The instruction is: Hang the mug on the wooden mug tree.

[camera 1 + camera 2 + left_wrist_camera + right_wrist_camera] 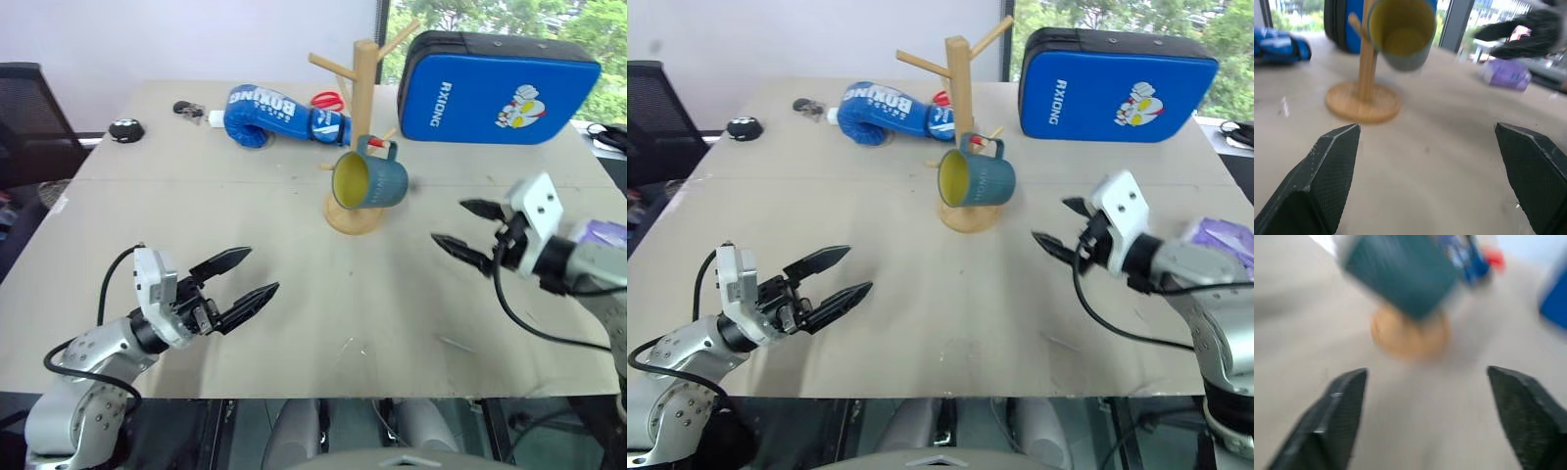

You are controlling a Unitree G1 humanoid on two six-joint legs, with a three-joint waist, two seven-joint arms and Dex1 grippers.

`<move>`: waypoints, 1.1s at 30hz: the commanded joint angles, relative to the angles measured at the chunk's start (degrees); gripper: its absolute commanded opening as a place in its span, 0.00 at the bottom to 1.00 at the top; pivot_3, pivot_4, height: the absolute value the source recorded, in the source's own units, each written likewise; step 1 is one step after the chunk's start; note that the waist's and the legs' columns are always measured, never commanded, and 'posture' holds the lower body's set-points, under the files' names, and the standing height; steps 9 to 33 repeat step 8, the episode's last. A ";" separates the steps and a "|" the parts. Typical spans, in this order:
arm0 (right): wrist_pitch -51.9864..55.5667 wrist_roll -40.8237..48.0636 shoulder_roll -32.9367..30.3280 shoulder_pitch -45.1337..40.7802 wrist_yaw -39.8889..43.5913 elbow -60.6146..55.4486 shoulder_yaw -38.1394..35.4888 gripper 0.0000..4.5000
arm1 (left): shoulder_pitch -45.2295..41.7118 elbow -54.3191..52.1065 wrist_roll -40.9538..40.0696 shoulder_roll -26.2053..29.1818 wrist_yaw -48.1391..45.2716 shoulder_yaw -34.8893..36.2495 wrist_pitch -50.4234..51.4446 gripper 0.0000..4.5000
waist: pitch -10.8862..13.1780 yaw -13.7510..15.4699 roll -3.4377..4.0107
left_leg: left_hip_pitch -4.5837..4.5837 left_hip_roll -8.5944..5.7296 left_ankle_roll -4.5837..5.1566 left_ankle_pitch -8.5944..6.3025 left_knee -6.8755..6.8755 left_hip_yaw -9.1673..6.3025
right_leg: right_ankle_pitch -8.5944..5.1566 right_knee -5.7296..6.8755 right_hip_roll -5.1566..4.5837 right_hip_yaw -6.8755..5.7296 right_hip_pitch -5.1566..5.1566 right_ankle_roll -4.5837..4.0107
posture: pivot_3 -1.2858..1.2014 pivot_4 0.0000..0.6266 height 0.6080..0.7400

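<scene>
The teal-blue mug, yellow inside, hangs by its handle from a red-tipped peg of the wooden mug tree, its mouth turned toward my left side. The tree's round base rests on the table. My right gripper is open and empty, a short way to the right of the mug and apart from it. Near the table's front left, my left gripper is open and empty, pointing toward the tree. The mug and tree base also appear in the left wrist view.
A blue boxing glove and red scissors lie behind the tree. A blue kick pad stands at the back right. A small black object sits at the back left. A purple packet lies by my right arm.
</scene>
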 commanded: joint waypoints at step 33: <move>-14.42 -2.02 2.76 19.82 0.33 -3.90 -6.96 1.00 | 0.33 1.99 2.38 3.76 -0.17 -0.42 2.36 1.00 | -0.02 -0.20 -0.03 | 0.23 0.05 -0.01 0.02 0.07 0.11 | -0.12 0.07 0.07 0.16 0.10 0.22 | 0.52 0.24 1.00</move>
